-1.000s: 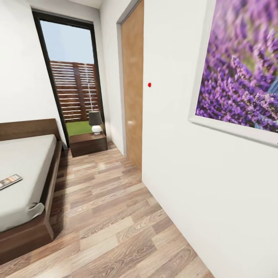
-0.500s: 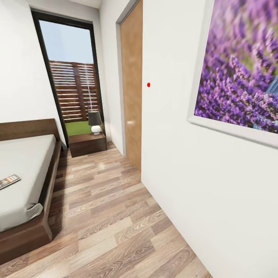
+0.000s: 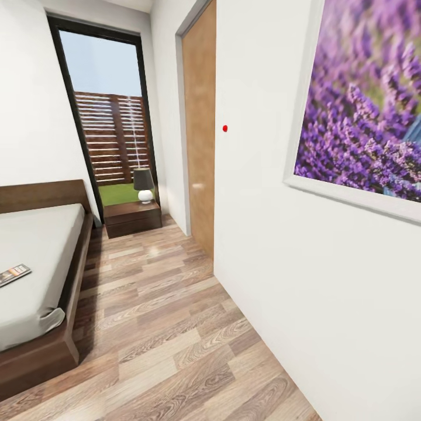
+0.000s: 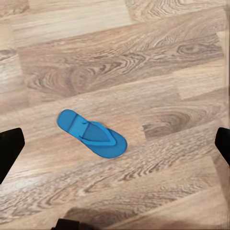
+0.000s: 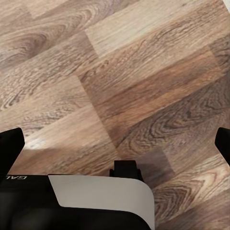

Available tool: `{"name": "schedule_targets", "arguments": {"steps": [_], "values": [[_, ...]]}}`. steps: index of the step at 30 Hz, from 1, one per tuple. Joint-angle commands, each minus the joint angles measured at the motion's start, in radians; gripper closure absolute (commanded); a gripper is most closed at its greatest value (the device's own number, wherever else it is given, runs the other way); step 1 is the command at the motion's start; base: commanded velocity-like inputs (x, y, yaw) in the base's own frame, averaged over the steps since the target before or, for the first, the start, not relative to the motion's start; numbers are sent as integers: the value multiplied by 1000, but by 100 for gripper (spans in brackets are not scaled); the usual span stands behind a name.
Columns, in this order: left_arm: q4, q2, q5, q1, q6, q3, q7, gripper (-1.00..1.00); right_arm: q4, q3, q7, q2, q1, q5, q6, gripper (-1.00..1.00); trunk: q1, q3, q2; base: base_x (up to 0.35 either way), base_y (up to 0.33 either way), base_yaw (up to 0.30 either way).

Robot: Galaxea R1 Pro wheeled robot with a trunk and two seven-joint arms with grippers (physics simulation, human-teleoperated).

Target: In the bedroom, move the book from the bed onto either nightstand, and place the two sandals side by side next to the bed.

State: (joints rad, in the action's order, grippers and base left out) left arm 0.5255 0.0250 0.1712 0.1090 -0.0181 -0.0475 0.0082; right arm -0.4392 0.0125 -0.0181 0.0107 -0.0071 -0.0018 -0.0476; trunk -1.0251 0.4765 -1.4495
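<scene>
Head view: bed (image 3: pixel 41 275) seen at left, book (image 3: pixel 13 274) lying flat on the mattress near its near-left part. Nightstand (image 3: pixel 133 217) stands far, just right of the headboard, lamp (image 3: pixel 144 183) on top, glass door (image 3: pixel 111 126) behind. One blue sandal (image 4: pixel 92 133) lies flat on the plank floor (image 4: pixel 143 62) below the left gripper (image 4: pixel 115 143). Both grippers' jaws spread wide, nothing held; right gripper (image 5: pixel 115 143) over bare floor.
</scene>
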Motion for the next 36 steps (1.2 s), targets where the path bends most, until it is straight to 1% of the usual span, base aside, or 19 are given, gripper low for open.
{"name": "schedule_targets", "arguments": {"steps": [1, 2, 4, 5, 7, 8, 9, 10, 11, 12, 13, 16, 17, 21, 30, 32, 34, 35, 36], "values": [[2, 0, 8, 18, 30, -2, 1, -100, 1, 1, -2, 0, -1, 0, -3, -100, 0, 1, -1, 0, 0, 0], [4, -2, 10, 51, 86, -4, 1, -100, 1, 1, -2, 0, -1, 0, -3, -100, 0, 1, -1, 0, 0, 0], [6, -3, 15, 86, 129, -11, 1, -100, 1, 1, -2, 0, -1, 0, -3, -100, 0, 1, -1, 0, 0, 0], [7, -4, 28, 120, 156, -27, 3, -100, 1, 1, -2, 0, -1, -1, -3, -100, 0, 1, -1, 0, 0, 0], [7, -4, 48, 151, 174, -56, 12, -100, 1, 1, -2, 0, -1, -1, -3, -100, 0, 1, -1, 0, 0, 0], [7, -4, 74, 177, 184, -93, 33, -100, 1, 1, -2, 0, -1, -1, -3, -100, 0, 1, -1, 0, 0, 0], [6, -4, 88, 186, 187, -115, 49, -100, 1, 1, -2, 0, -1, -1, -3, -100, 0, 1, -1, 0, 0, 0], [4, -4, 116, 200, 187, -162, 90, -100, 1, 1, -2, 0, -1, 0, -3, -100, 0, 1, -1, 0, 0, 0], [0, -4, 147, 209, 169, -214, 135, -100, 1, 1, -2, 0, -1, 0, -3, -100, 0, 1, -1, 0, 0, 0], [-3, -3, 160, 213, 157, -236, 153, -100, 0, 1, -2, 0, -1, 0, -3, -100, 0, 1, -1, 0, 0, 0], [-12, -3, 183, 217, 121, -279, 179, -100, 0, 1, -2, 0, -1, 0, -3, -100, 0, 1, -1, 0, 0, 0], [-43, -2, 207, 221, 46, -329, 204, -100, 0, 1, -2, -1, -1, 0, -3, -100, 0, 1, -1, 0, 0, 0], [-76, -1, 217, 223, -3, -351, 214, -100, 1, 0, -2, -1, -1, -1, -3, -100, 0, 1, -1, 0, 0, 0], [-155, 0, 227, 224, -74, -377, 226, -100, 1, 0, -2, -2, -1, 0, -4, -100, 0, 1, -1, 0, 0, 0], [-203, 5, 231, 225, -109, -389, 231, -100, 1, -6, 0, -9, -1, 5, -3, -100, 0, 1, -1, 0, 0, 0], [-205, 5, 231, 225, -110, -389, 231, -100, -4, -8, 2, -26, -1, 9, -3, -100, 0, 1, -1, 0, 0, 0], [-206, 6, 232, 225, -110, -390, 231, -100, -21, -10, 3, -71, -3, 11, 2, -100, 0, 1, -1, 0, 0, 0], [-206, 6, 232, 225, -111, -390, 231, -100, -25, -11, 3, -79, -4, 11, 4, -100, 0, 1, -1, 0, 0, 0], [-205, 7, 232, 225, -112, -390, 229, -100, -37, -12, 7, -102, -12, 11, 10, -100, 0, 1, -1, 0, 0, 0]]}}
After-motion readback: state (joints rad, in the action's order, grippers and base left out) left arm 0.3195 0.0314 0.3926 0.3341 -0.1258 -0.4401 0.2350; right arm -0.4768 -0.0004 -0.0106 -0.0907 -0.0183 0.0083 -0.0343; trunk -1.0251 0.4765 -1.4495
